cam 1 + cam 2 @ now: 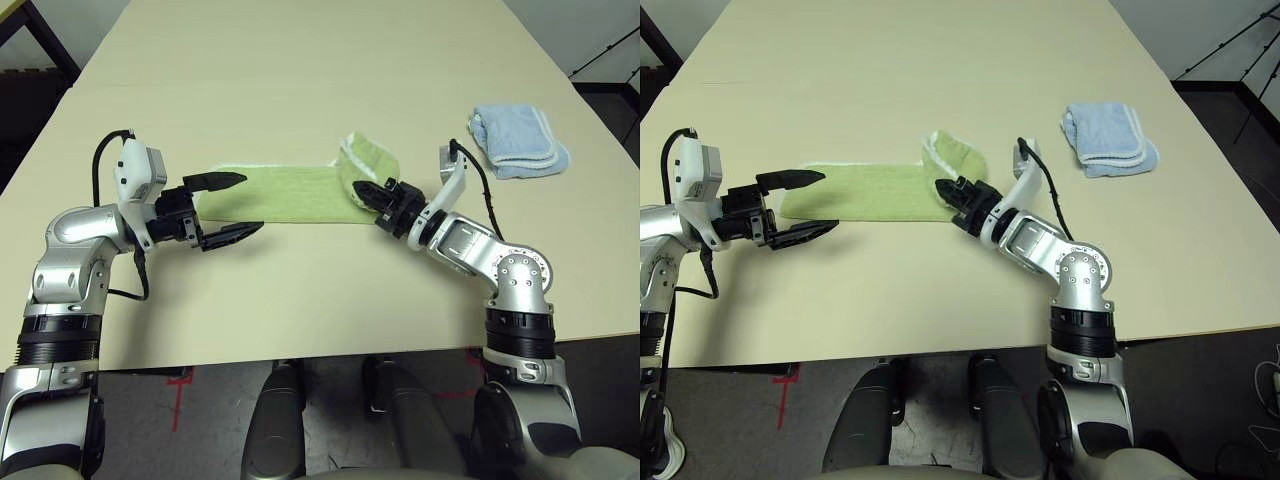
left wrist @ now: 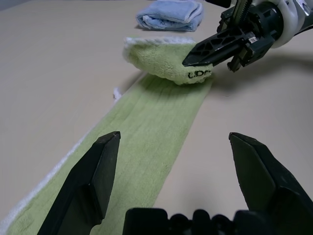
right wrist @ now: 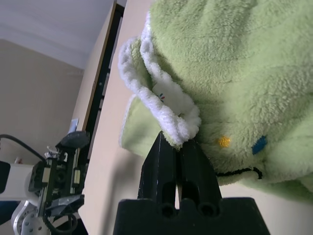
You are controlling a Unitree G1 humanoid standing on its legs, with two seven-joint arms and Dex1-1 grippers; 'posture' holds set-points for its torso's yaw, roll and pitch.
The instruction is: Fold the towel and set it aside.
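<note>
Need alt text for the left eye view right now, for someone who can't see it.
The right gripper, shut on the green towel, holds one end curled up over the rest, which lies as a folded strip on the table. The left gripper is open at the strip's other end; a blue towel lies apart.

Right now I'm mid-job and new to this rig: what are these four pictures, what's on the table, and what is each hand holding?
It is a humanoid robot at a beige table. Two pictures come from its head, looking down over its silver arms. The other two come from cameras on its wrists, looking along each hand's black fingers.

On the table lies a light green towel, already a long narrow strip. The right hand is shut on the towel's end, which it has lifted and curled over the strip. The left hand is open and holds nothing, at the strip's other end. A smaller pale blue towel, folded, lies apart on the robot's right.
</note>
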